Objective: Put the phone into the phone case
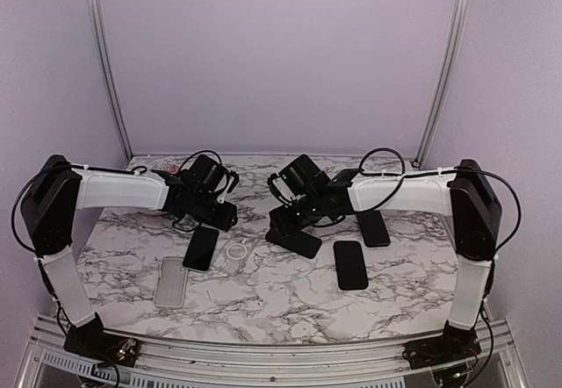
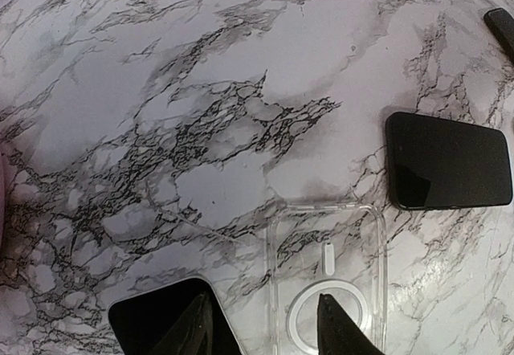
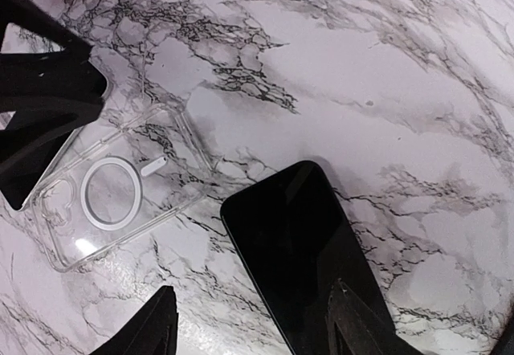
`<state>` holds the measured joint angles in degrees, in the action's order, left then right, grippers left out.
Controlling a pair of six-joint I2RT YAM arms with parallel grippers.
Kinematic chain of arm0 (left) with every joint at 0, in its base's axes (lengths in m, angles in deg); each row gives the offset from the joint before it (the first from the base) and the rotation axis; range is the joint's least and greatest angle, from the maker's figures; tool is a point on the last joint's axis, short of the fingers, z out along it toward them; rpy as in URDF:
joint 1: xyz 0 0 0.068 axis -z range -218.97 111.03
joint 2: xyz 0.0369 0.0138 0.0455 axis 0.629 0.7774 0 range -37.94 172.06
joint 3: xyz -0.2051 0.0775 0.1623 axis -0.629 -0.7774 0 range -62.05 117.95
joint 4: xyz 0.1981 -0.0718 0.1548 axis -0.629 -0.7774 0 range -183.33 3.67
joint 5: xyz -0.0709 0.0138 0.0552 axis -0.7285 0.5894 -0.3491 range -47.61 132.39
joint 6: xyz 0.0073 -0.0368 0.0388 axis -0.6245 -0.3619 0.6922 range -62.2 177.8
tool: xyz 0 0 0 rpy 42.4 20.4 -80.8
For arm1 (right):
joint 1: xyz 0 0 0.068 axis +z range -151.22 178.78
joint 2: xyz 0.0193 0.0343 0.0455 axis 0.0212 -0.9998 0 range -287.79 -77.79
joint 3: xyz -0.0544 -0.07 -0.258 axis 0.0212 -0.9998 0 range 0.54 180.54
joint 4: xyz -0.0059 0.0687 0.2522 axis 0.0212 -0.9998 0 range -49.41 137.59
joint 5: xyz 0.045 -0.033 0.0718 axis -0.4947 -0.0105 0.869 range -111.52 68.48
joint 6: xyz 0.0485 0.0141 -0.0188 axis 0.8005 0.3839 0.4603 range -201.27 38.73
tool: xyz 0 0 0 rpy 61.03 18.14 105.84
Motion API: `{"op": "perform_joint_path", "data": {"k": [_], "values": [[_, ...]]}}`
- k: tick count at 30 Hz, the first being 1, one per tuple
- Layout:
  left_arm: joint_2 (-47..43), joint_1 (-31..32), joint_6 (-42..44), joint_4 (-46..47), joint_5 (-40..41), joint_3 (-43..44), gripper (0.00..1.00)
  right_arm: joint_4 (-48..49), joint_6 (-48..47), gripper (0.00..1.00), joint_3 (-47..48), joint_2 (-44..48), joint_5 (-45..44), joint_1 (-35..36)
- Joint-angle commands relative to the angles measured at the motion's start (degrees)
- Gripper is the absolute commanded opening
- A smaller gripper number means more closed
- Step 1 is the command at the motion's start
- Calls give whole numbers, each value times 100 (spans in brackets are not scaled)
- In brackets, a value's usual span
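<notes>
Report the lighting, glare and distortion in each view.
Top external: soft, even light with a purple cast; the clear phone case nearly vanishes into the marble table. Left wrist: wide-angle bending at the edges, a faint sheen on the black phone. Right wrist: sharp marble, soft shadow beside the case.

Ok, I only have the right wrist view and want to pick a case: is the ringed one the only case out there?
Observer: No, a second clear case lies at the near left, untouched.
Operator: Any phone besides the one I see?
Observer: Yes, a black phone lies between that case and the ringed case.
Operator: Anything held on the left?
Observer: No, the left gripper hovers with its jaws open and empty.
</notes>
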<state>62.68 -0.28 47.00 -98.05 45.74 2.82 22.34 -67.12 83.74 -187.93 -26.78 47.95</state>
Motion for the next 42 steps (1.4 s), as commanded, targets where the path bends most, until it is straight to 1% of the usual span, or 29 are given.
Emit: {"op": "perform_joint_path", "data": {"k": [1, 4, 7, 9, 11, 12, 14, 16, 17, 20, 22, 24, 25, 27, 30, 33, 35, 36, 37, 40, 41, 42], "values": [[926, 6, 405, -517, -216, 762, 48, 383, 367, 61, -45, -9, -2, 29], [1328, 21, 395, -583, -641, 910, 50, 304, 350, 61, -212, 86, -221, 32], [1509, 79, 400, -726, -410, 942, 50, 112, 261, 61, -332, 157, -496, 32], [1562, 116, 452, -813, -367, 966, 47, 72, 223, 61, -412, 231, -558, 32], [1582, 171, 557, -840, -419, 975, 39, 65, 212, 61, -501, 319, -639, 30], [1591, 209, 670, -840, -588, 968, 34, 53, 223, 61, -532, 368, -684, 25], [1591, 306, 858, -851, -770, 938, 19, 28, 244, 62, -596, 488, -777, -7], [1544, 410, 1022, -868, -926, 883, 2, -10, 267, 62, -695, 687, -831, -84], [1484, 468, 1050, -867, -930, 833, 0, -13, 279, 62, -756, 792, -854, -136], [1164, 645, 1414, -868, -837, 646, 0, -50, 261, 63, -943, 1104, -872, -331], [856, 806, 1774, -883, -941, 522, 0, -111, 235, 63, -1085, 1325, -850, -470], [506, 1099, 2503, -880, -1354, 386, 0, -130, 205, 64, -1267, 1560, -805, -619], [337, 1337, 3045, -872, -1603, 313, 0, -117, 183, 64, -1369, 1678, -761, -717], [157, 1845, 3980, -827, -1846, 289, 0, -88, 176, 64, -1579, 1884, -717, -847], [398, 2424, 5073, -781, -2175, 549, 0, -76, 184, 64, -1825, 2089, -685, -941], [924, 2834, 5735, -852, -2306, 1017, 0, -154, 208, 64, -1983, 2146, -601, -939], [1260, 3043, 6026, -996, -2167, 1369, 0, -203, 218, 64, -2088, 2144, -527, -936], [1403, 3130, 6172, -1071, -2068, 1481, 1, -219, 226, 64, -2135, 2140, -457, -935], [1504, 3200, 6293, -1114, -1964, 1569, 7, -206, 202, 64, -2181, 2138, -344, -934], [1586, 3294, 6215, -1111, -1561, 1731, 41, -109, 136, 64, -2278, 2081, -37, -855], [1501, 3286, 6062, -1007, -1422, 1712, 51, -89, 98, 63, -2281, 2046, 46, -785], [1349, 3287, 5886, -838, -1266, 1619, 56, -59, 55, 64, -2278, 1993, 102, -692]]}}
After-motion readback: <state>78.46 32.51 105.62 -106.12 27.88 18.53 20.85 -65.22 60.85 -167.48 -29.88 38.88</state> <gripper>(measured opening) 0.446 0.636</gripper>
